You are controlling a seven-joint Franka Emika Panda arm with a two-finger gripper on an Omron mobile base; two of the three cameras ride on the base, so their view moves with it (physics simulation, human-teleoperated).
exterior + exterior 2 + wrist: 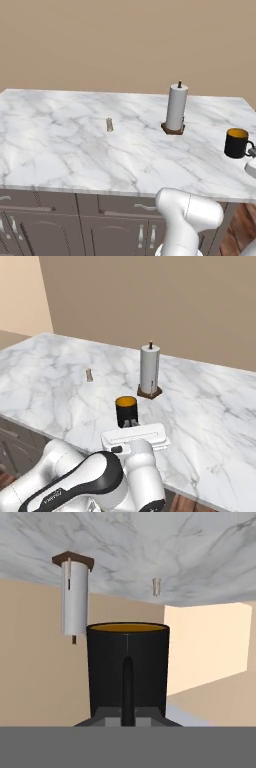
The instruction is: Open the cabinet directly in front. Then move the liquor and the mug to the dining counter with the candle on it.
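1. Gripper [129, 424], seen close-up in hand view, is clamped nearly shut on the mug's handle; dark fingers [128, 718] pinch the handle at the base of the cup.
2. Black mug [128, 667] w/ orange-yellow inside appears upside-down in the rolled hand view, rim toward the marble; in right base view the mug [126, 411] is held upright above the dining counter [210, 421], just ahead of the white hand.
3. Left base view puts the mug [237, 143] near the counter's right end, handle facing right toward the hand at the frame edge.
4. Dining counter [60, 145]: wide white marble top w/ grey veins, dark grey-brown doors & silver handles below.
5. Candle [109, 125], a tiny grey-beige cylinder, stands upright mid-counter, well apart from the mug, to its left; also visible in right base view [89, 375] and hand view [157, 587].
6. Paper-towel roll [176, 108], tall & white on a brown base, stands upright between candle and mug, farther back; seen too in right base view [149, 370] and hand view [75, 597].
7. Beige wall [125, 45] runs behind the counter.
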